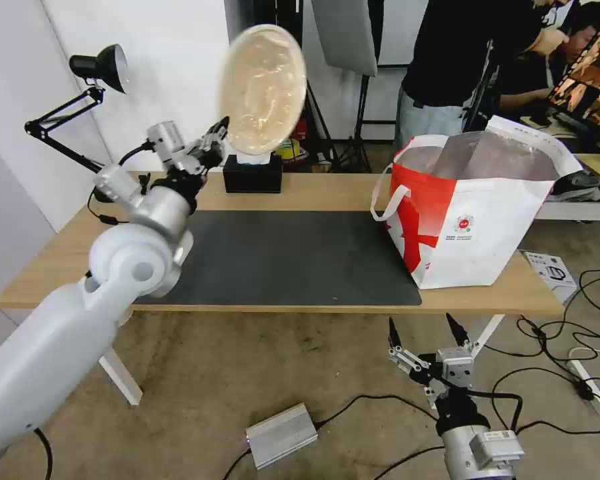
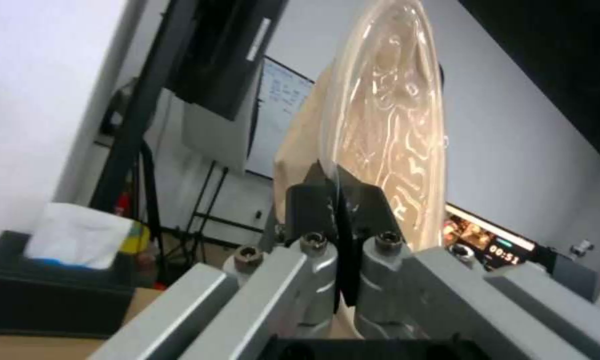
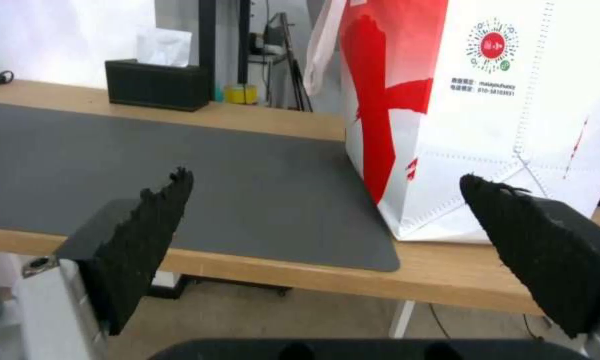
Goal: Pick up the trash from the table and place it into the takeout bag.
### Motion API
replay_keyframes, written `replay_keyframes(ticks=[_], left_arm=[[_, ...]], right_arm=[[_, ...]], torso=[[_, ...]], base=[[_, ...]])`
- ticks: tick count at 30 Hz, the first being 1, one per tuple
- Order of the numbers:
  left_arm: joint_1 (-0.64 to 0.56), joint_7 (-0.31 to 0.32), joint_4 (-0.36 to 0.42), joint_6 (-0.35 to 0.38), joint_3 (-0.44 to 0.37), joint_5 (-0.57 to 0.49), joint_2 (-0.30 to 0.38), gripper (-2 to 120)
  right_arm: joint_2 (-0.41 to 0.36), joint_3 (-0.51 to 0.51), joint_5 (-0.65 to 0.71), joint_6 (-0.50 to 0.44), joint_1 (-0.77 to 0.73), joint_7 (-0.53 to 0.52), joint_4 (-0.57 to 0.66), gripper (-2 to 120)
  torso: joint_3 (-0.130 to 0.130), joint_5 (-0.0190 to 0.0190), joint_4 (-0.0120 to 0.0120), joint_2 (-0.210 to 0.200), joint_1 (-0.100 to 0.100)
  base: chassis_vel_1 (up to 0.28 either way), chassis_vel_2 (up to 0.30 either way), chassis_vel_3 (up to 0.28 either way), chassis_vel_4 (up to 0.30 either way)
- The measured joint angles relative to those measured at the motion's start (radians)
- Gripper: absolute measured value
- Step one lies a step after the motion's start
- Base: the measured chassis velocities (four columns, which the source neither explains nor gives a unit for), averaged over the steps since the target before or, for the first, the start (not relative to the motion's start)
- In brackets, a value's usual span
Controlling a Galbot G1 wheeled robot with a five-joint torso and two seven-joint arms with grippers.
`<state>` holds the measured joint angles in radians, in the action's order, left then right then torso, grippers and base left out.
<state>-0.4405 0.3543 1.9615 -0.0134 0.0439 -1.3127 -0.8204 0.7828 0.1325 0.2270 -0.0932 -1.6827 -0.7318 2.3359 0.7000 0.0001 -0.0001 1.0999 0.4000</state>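
Long light-wood table [image 1: 313,193] on white legs, big dark grey mat [image 1: 280,257] covering the middle; mat surface matte and flat, rounded corners; a black tissue box [image 1: 252,175] with a white tissue poking out sits at the table's far edge; a black desk lamp [image 1: 100,67] on a jointed arm stands at the far left end; floor is mottled brownish, with black cables and a small silver box [image 1: 281,435] lying on it.

Bag [image 1: 473,213] stands upright on the right end of the table, partly on the mat; boxy, white front with a small round logo, red side panel, white strap handles, silver foil inside, mouth open.

Left gripper [image 1: 219,133] is raised above the table's far left part, fingers pressed together on the rim of the beige bowl [image 1: 263,87]; bowl held on edge in the air, above the tissue box; round, clear ridged plastic lid, paper body.

Right gripper [image 1: 428,332] hangs low in front of the table's near edge, below the bag; black ridged fingers [image 3: 147,235] spread wide, nothing between them.
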Motion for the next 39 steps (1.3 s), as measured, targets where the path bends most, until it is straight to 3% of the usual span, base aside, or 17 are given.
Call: replay_keyframes(ticks=[8, 16, 39], left_arm=[[0.142, 0.004, -0.096, -0.019, 0.152, 0.008, -0.069, 0], [0.280, 0.026, -0.235, -0.036, 0.285, 0.015, -0.205, 0], [0.510, 0.029, -0.496, -0.063, 0.499, 0.009, -0.456, 0]], right_arm=[[0.000, 0.000, 0.000, 0.000, 0.000, 0.000, 0.000, 100], [0.000, 0.000, 0.000, 0.000, 0.000, 0.000, 0.000, 100], [0.000, 0.000, 0.000, 0.000, 0.000, 0.000, 0.000, 100]], torso=[[0.000, -0.0001, 0.0001, 0.000, 0.000], [0.000, 0.0001, 0.0000, 0.000, 0.000], [0.000, 0.0001, 0.0000, 0.000, 0.000]], base=[[0.000, 0.000, 0.000, 0.000], [0.000, 0.000, 0.000, 0.000], [0.000, 0.000, 0.000, 0.000]])
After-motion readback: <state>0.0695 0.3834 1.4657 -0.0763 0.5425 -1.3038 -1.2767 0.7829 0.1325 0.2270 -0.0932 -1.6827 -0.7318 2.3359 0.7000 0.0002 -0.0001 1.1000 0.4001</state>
